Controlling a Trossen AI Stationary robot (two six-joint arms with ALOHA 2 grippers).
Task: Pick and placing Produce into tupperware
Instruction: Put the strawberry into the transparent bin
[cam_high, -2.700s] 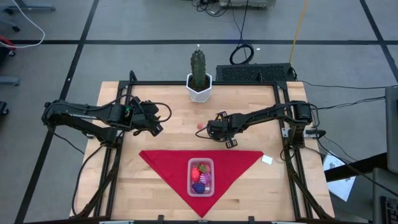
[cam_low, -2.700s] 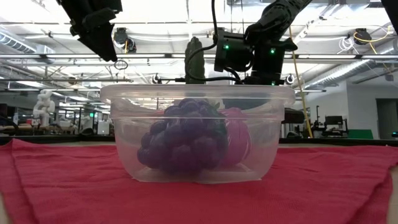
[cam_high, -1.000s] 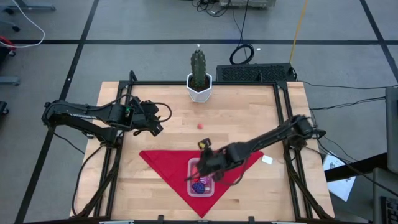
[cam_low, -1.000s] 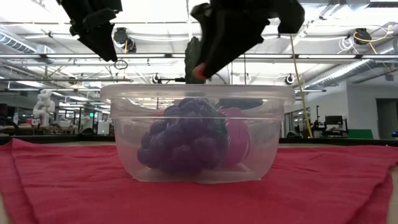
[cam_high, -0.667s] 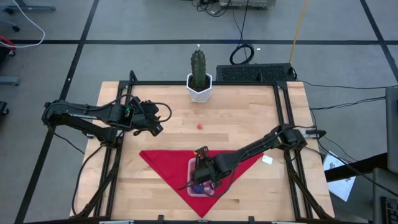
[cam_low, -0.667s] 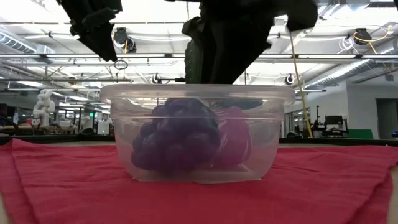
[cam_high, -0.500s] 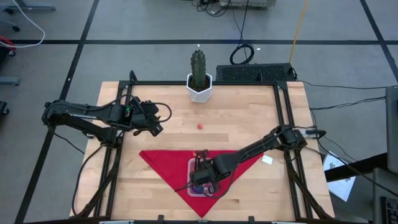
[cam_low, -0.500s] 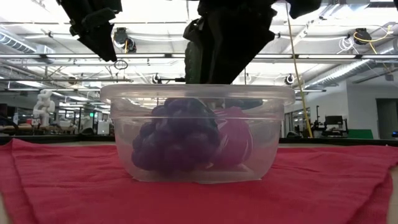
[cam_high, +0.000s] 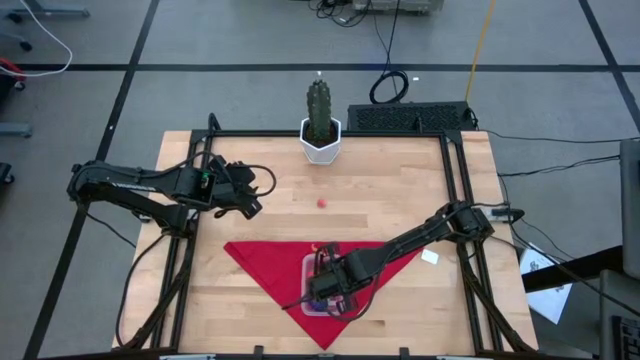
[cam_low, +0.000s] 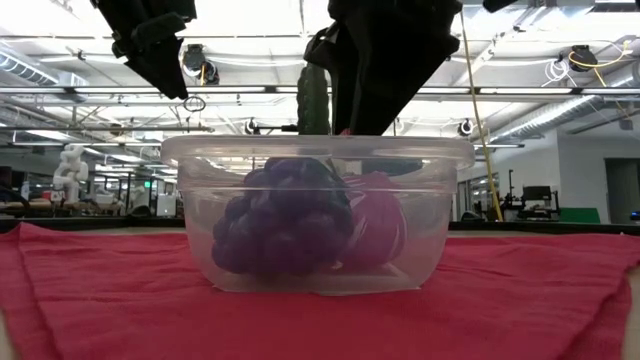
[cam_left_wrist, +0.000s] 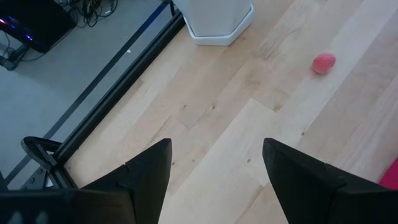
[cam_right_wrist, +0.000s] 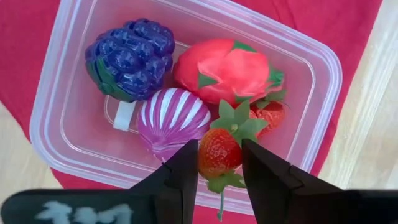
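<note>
Gripping a small strawberry (cam_right_wrist: 219, 151), the right gripper (cam_right_wrist: 219, 163) has its jaws closed on it just above the tupperware (cam_right_wrist: 323, 81), which sits on a red cloth (cam_high: 260, 258) near the surface's front edge. Inside lie purple grapes (cam_right_wrist: 129, 57), a striped purple-white piece (cam_right_wrist: 169, 119) and a pink-red fruit (cam_right_wrist: 224, 68). Over by the left edge, the left gripper (cam_left_wrist: 214, 165) hovers, jaws apart and empty. A pink piece (cam_high: 322, 203) lies mid-surface.

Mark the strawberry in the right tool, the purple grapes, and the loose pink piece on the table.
Strawberry (cam_right_wrist: 218, 153), right wrist view, on its red body between the tool's fingers.
Purple grapes (cam_right_wrist: 129, 57), right wrist view, on the middle of the cluster.
Loose pink piece (cam_left_wrist: 323, 63), left wrist view, on its rounded top.
</note>
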